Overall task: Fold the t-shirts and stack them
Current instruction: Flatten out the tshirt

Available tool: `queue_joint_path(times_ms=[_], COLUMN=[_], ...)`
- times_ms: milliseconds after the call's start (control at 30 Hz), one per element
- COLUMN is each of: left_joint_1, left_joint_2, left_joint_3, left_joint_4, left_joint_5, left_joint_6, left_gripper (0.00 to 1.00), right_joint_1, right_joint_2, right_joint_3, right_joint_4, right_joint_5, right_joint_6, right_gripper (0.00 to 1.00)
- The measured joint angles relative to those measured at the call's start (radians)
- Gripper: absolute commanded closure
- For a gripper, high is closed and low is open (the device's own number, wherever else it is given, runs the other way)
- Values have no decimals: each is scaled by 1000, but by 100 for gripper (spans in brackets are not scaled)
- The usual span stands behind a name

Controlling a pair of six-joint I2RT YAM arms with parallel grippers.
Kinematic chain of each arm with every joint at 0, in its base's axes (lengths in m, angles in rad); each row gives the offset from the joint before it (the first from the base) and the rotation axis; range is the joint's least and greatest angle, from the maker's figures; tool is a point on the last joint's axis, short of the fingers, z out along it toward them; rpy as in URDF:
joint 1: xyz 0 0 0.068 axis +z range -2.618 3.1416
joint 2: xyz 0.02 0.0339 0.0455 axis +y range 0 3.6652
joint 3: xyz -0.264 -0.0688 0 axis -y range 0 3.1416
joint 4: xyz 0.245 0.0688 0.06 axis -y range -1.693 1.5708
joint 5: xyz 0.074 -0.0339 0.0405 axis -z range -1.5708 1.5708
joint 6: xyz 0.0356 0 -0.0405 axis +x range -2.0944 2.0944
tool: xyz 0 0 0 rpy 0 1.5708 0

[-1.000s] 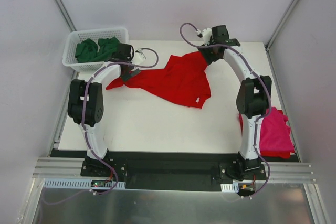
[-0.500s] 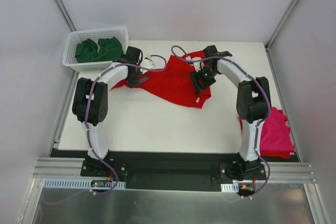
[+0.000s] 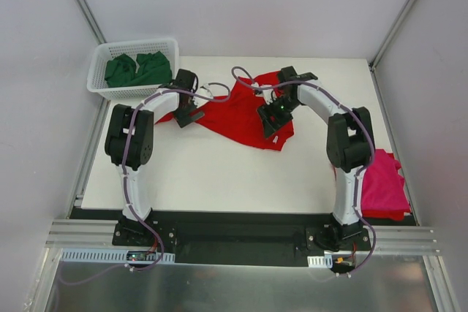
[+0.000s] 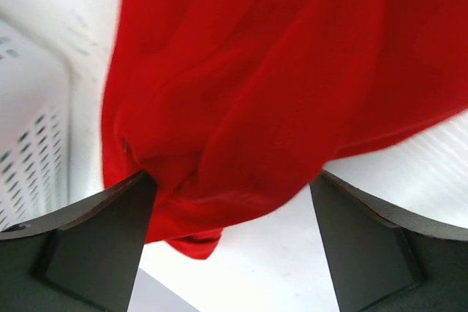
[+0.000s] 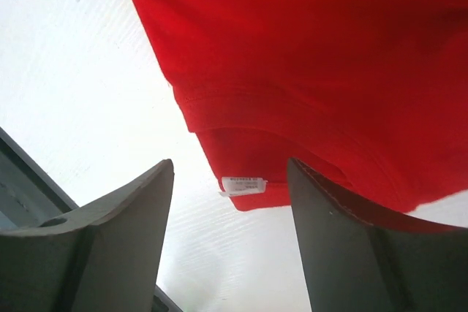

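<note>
Early days I reckon: up top the red t-shirt (image 3: pixel 241 111) sprawls unfolded mid-worktop (image 3: pixel 219 173), pink t-shirt (image 3: pixel 384 184) sits folded near right, green t-shirts (image 3: pixel 135 69) wait in the basket (image 3: pixel 98 87); left wrist shows the left tool (image 4: pixel 230 180) wide around red cloth, right wrist the right tool (image 5: pixel 228 164) open over the label (image 5: pixel 243 185).
</note>
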Motion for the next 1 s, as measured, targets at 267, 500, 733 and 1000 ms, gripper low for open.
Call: queue_joint_path(times_ms=[267,500,733,1000], left_joint_1=[8,5,-70,-241], left_joint_2=[29,-60,-229,-397], left_joint_3=[29,-90,-292,-342], left_joint_4=[-3,-20,-208,-404], left_joint_5=[6,51,140,220], left_joint_6=[0,-3,-35,-120], left_gripper=[15,16,20,22], right_joint_1=[33,59,59,58], right_joint_2=[118,100,16,-104], right_joint_3=[23,4,-138,-347], right_joint_4=[-58,-93,-139,-203], right_joint_5=[27,110,180,204], right_joint_6=[-20,-42,-65,-79], right_gripper=[16,12,7,6])
